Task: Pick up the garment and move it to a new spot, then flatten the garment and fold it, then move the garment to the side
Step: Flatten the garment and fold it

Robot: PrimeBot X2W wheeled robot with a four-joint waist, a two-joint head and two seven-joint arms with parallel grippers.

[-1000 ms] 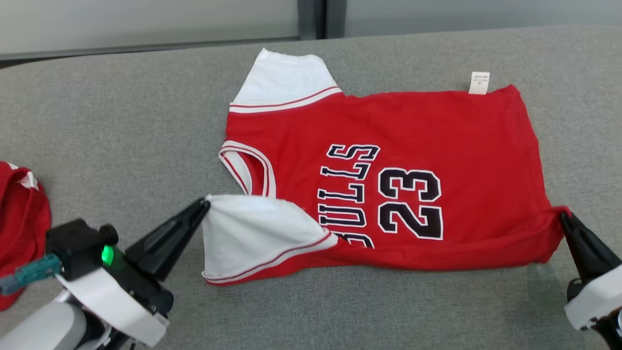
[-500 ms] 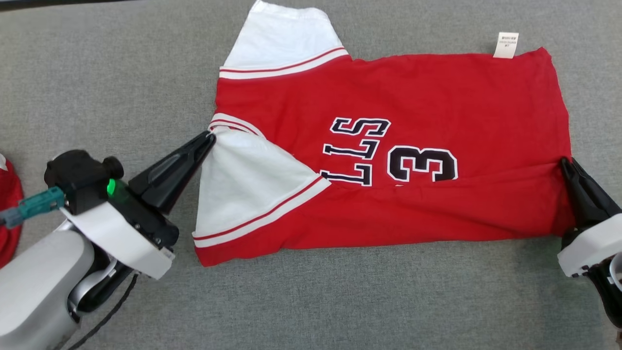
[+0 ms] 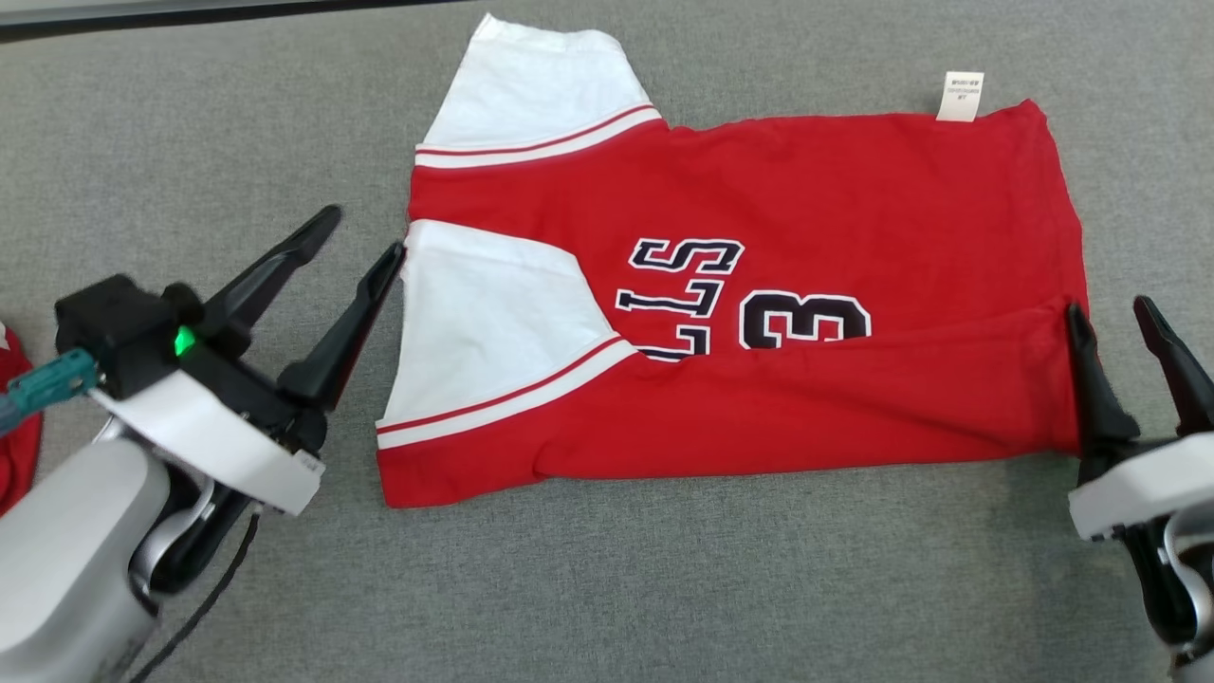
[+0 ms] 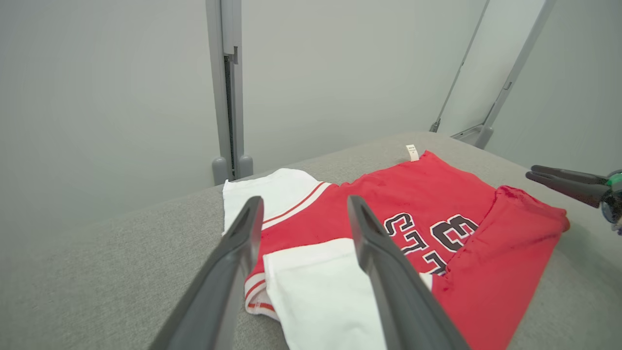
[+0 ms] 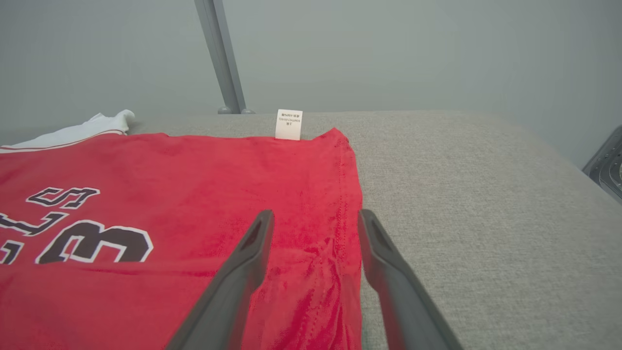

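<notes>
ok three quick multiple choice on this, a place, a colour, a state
1. The white label sits where on the jersey?
A. mid-front
B. far edge, robot's right end
C. near edge

2. Colour of the sleeve folded over the front?
A. white, red trim
B. black
C. grey

3. The left gripper and right gripper are?
A. both shut on cloth
B. left open, right shut
C. both open

1 B: it sticks out past the far edge.
2 A: white cloth with red stripes.
3 C: a gap shows between each pair of fingers.
</notes>
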